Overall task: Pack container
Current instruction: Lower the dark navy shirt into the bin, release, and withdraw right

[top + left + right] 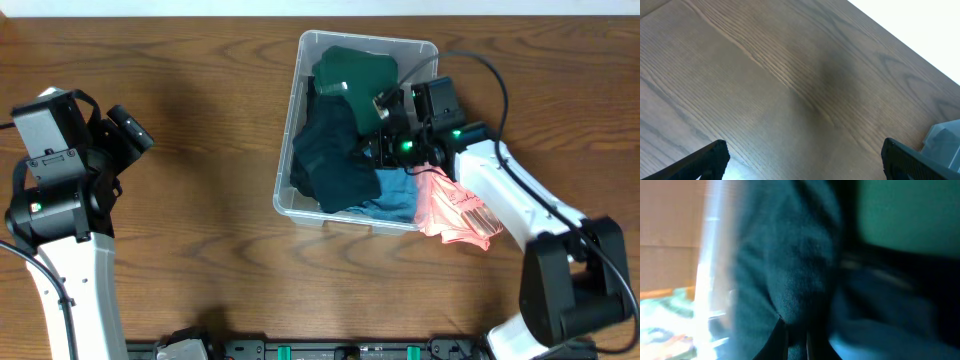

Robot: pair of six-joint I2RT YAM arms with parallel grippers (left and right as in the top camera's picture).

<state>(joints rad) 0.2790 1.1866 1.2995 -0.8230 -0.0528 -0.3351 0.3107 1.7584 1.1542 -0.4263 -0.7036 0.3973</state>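
The clear plastic container [287,140] stands at the table's middle right and holds several folded garments: a green one [350,72] at the back, a dark teal one [330,160] in the middle, a light blue one [397,203] at the front. My right gripper [372,150] reaches into it from the right and is shut on the dark teal garment [785,270]; a fold of the cloth is pinched between the right gripper's [797,340] fingers. A pink garment [455,212] lies by the container's front right corner, under my right arm. My left gripper [135,130] is open over bare table far to the left.
In the left wrist view the left gripper [805,152] has only wood grain between its fingers, and the container's corner [945,140] shows at the right edge. The container's bright wall [715,255] stands left of the right gripper's fingers.
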